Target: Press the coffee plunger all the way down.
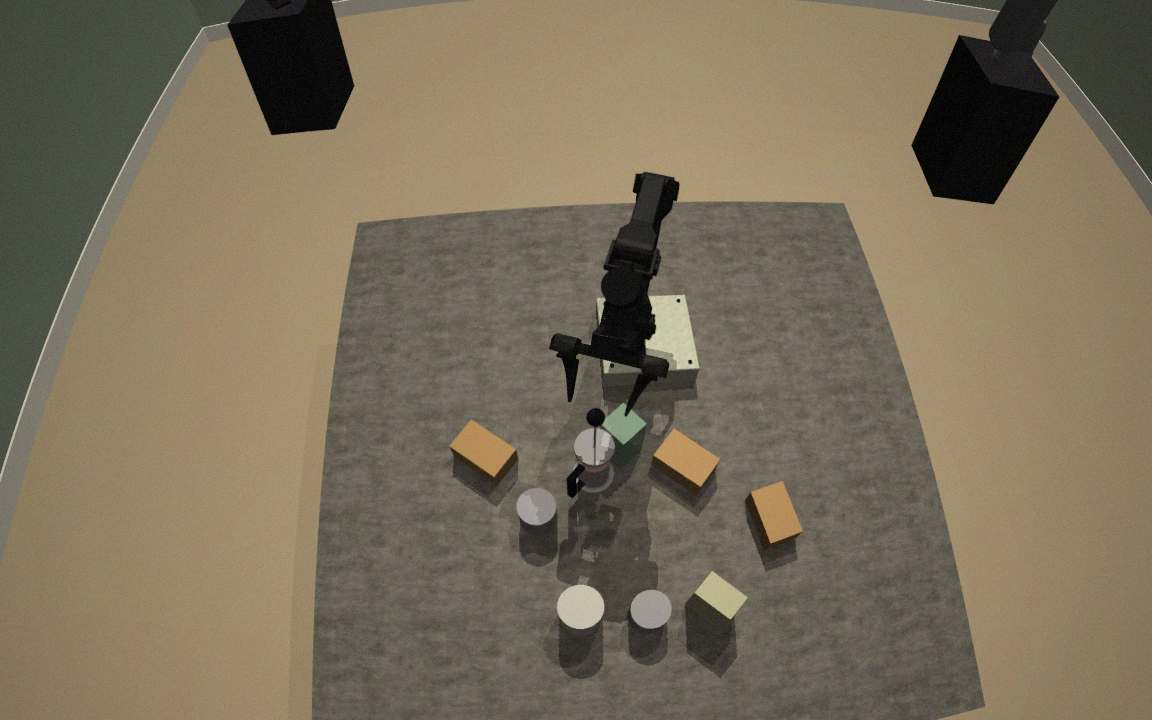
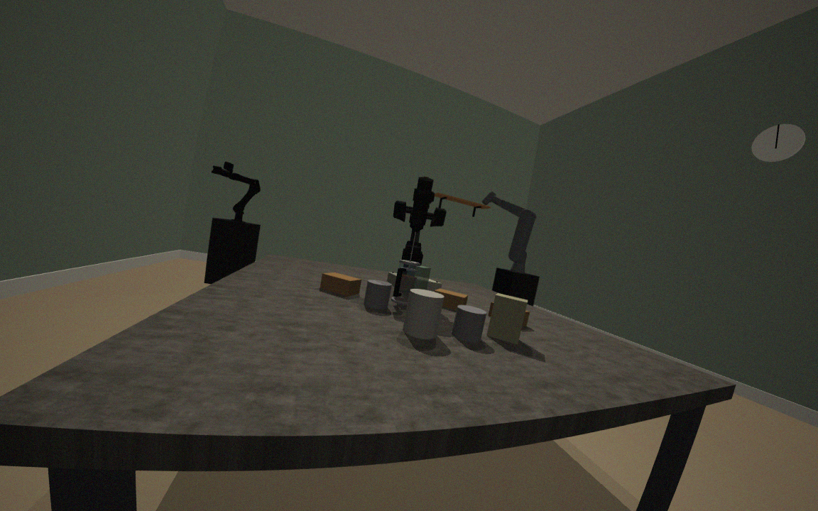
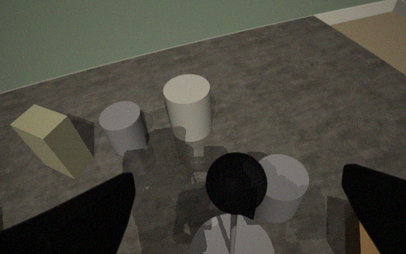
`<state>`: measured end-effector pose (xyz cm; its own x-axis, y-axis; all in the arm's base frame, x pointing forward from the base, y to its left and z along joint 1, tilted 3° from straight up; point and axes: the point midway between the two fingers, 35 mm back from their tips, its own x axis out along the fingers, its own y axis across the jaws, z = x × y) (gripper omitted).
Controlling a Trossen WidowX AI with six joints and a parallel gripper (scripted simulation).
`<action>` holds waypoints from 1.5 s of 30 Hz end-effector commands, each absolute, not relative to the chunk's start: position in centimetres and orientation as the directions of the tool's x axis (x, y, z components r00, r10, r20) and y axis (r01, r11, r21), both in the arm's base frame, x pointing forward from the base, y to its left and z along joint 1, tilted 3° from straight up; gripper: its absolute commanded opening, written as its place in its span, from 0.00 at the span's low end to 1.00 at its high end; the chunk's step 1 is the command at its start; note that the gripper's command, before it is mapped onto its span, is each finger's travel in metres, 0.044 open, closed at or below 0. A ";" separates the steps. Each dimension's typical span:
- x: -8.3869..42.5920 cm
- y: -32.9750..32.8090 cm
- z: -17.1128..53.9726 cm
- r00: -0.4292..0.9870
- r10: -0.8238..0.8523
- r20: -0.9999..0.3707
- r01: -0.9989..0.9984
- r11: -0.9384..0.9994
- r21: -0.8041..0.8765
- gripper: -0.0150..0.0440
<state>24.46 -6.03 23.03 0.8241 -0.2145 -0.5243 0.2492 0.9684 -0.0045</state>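
You're looking down past the gripper [image 3: 236, 208], its two dark fingers spread wide at the lower corners with nothing between them; the plunger knob [image 3: 236, 184] sits black and round between them, above the press lid [image 3: 232, 236]; a grey cylinder [image 3: 287, 190] shows just behind the knob; farther off stand a cream cylinder [image 3: 187, 106], a second grey cylinder [image 3: 123, 127] and a yellow block [image 3: 49, 139] on the mottled table top [image 3: 294, 88]

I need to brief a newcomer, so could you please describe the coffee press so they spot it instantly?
Find the pale base block where the arm stands on the grey table. Just in front stands the coffee press: the only clear jar, with a black ball knob on a thin rod.
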 end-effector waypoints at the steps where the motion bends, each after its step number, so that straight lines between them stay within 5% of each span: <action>1: 25.0 -6.2 22.2 0.816 -0.214 -0.537 0.248 0.969 -0.009 1.00; 9: 25.8 -6.4 21.6 0.817 -0.214 -0.536 0.248 0.969 -0.009 1.00; 21: 25.8 -6.4 21.6 0.817 -0.214 -0.536 0.248 0.969 -0.009 0.47; 45: 26.0 -6.5 19.6 0.817 -0.214 -0.536 0.248 0.969 -0.009 0.46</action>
